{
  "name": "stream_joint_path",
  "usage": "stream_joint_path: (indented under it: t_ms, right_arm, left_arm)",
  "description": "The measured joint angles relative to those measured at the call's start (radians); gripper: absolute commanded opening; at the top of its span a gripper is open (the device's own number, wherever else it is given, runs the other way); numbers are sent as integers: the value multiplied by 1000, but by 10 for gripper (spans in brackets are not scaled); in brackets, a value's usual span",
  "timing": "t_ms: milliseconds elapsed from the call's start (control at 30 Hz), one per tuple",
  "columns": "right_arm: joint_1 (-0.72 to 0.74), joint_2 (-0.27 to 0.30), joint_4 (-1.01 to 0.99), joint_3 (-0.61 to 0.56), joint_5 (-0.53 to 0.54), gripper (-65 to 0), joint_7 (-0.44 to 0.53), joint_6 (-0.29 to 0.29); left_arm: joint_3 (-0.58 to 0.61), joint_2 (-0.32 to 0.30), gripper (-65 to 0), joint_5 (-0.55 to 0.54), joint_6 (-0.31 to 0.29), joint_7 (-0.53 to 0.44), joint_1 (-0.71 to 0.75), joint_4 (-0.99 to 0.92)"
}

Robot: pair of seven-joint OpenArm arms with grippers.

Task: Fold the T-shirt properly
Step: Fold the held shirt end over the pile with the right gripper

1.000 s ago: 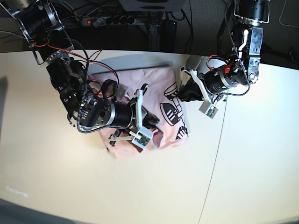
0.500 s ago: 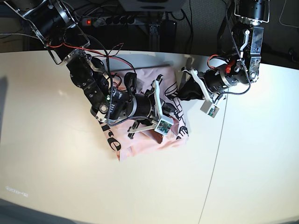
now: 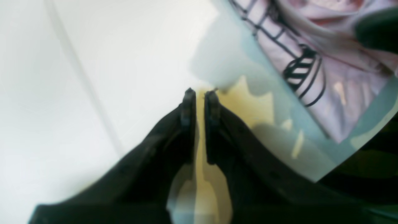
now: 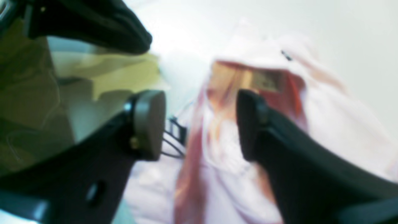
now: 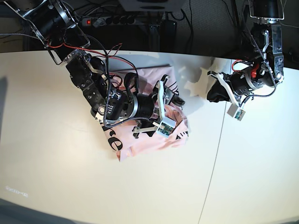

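Bunched pink T-shirt (image 5: 149, 137) mid-worktop (image 5: 56, 177), directly under right fingers (image 4: 199, 124), spread apart over the cloth. Left fingers (image 3: 199, 99) pressed together on nothing, well off toward the worktop's edge. Right arm plainly nearer.

The surface (image 5: 70, 186) lies bare across the whole near side and far to the base view's left, so a gripper can pass there freely. The T-shirt (image 5: 140, 142) sits bunched near the middle toward the back edge, and the right arm lies low across it, blocking any approach from the back-left; its right gripper (image 5: 174, 99) stands with jaws spread directly over the cloth. Between the shirt's edge and the left gripper (image 5: 214, 95) runs a strip of bare surface, wide enough for passage. The left gripper, its jaws nearly together, hangs over bare surface, apart from the cloth. Behind the back edge, cables and a power strip (image 5: 110, 20) crowd the space.
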Motion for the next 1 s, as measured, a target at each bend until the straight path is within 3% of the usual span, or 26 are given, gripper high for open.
stream_joint_path:
  t_ms: [233, 433, 500, 600, 667, 767, 833, 1000]
  right_arm:
    - [8, -87, 0, 27, -1, -275, 2, 0]
    - [51, -133, 0, 235, -3, -293, 2, 0]
    - [66, -132, 0, 322, -6, -393, -19, -1]
    - [72, -132, 0, 438, -2, -650, -99, -1]
    - [68, -113, 0, 475, 53, -650, -185, 0]
    - [36, -55, 0, 473, 227, -650, -243, 0]
    - [-6, -26, 19, 463, 247, -650, -286, 1]
    - [-158, 23, 152, 461, 248, -650, -291, 1]
  left_arm:
    - [1, -64, -563, -11, 0, 3, 11, 0]
    - [2, -67, -563, -13, -1, 4, 19, 0]
    - [2, -67, -563, -13, -1, 4, 25, 0]
    - [2, -68, -563, -14, -1, 4, 36, 0]
    - [1, -71, -563, -25, -5, 3, 39, 0]
    - [-2, -73, -563, -53, -6, 3, 41, 0]
    - [-2, -73, -563, -55, -7, 3, 41, 0]
    - [-2, -73, -563, -55, -8, 3, 43, 1]
